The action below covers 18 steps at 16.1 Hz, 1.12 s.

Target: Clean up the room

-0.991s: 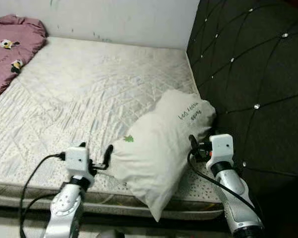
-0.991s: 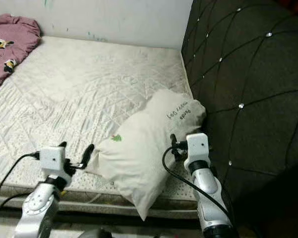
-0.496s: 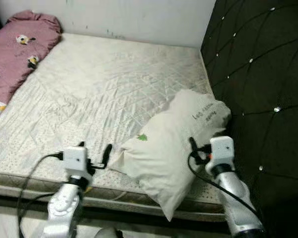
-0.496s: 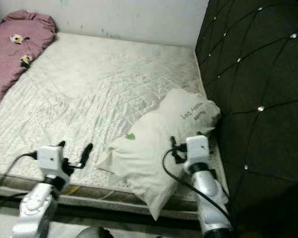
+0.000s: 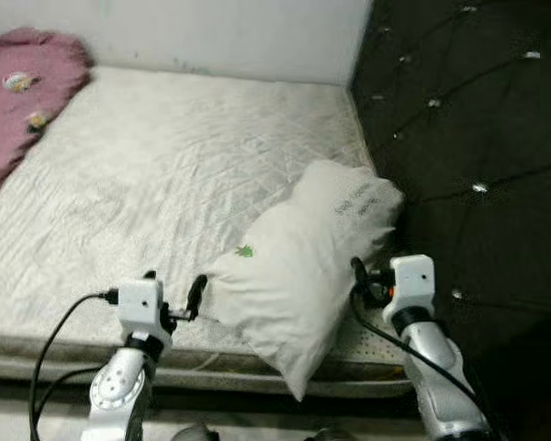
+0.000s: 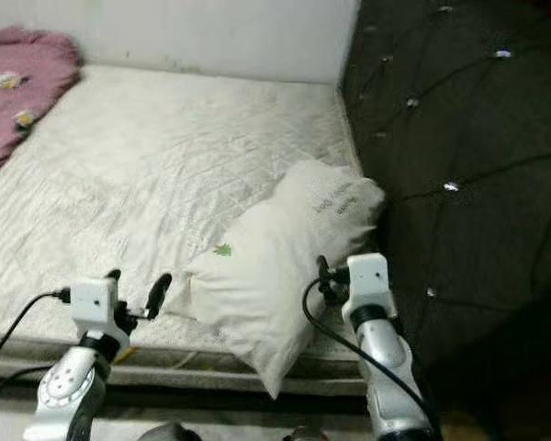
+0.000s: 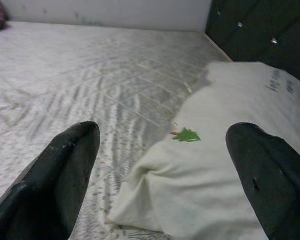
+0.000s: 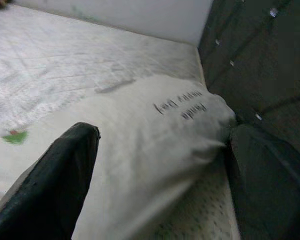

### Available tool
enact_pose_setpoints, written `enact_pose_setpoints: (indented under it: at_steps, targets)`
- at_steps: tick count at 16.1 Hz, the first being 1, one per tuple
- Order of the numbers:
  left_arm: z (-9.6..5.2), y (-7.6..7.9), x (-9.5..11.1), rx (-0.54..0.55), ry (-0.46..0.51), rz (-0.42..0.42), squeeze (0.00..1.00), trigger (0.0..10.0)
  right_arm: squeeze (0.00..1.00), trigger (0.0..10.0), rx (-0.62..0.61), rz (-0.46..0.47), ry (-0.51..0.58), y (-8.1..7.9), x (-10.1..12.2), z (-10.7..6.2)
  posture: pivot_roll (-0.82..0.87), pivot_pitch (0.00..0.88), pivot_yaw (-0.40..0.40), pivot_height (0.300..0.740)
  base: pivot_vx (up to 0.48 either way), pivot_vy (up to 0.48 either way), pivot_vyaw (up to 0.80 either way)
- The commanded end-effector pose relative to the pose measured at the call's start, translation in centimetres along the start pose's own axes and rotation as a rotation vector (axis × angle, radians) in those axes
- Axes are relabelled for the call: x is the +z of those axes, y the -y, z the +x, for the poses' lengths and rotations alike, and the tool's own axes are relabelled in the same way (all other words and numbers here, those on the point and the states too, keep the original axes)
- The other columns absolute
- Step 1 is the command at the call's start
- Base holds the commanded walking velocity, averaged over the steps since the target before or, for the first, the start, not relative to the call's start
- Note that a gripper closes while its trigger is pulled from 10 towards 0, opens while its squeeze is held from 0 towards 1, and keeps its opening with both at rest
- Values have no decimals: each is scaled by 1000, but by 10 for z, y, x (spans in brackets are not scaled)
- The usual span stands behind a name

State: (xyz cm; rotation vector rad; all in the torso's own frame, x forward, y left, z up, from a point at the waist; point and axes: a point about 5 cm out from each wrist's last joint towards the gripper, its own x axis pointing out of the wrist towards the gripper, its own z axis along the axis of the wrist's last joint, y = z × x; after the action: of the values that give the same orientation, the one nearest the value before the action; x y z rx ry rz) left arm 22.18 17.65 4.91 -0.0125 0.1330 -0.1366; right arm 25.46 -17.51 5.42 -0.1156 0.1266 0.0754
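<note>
Both grippers' fingers [image 7: 65, 170] spread wide, flanking the pillow [image 5: 303, 266] on the mattress [image 5: 147, 175].

Mattress [image 5: 147, 175] bare, open beyond pillow [image 5: 303, 262]; headboard [image 5: 468, 165] walls off right side, touching pillow.

Bed [image 5: 165, 175] w/ pale quilted mattress, bare over most of its top. White pillow [image 5: 303, 266] lies at near right corner by dark tufted headboard [image 5: 468, 156], overhanging front edge. Pink blanket [image 5: 23, 101] bunched at far left corner.
</note>
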Motion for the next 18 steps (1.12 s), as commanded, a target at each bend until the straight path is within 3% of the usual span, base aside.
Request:
enact_pose_setpoints:
  at_steps: [1,10,18]
  targets:
    - [2,1,4,1,11,5,0,10000,0,10000,-15,7,8,5,3,0,-6,26,-40,740,0,0,0]
    - [-2,0,4,9,7,5,0,10000,0,10000,-2,24,26,3,6,-3,-3,41,-41,740,0,0,0]
    - [0,0,6,14,11,11,0,10000,0,10000,11,22,21,3,6,-3,-2,45,-47,630,0,0,0]
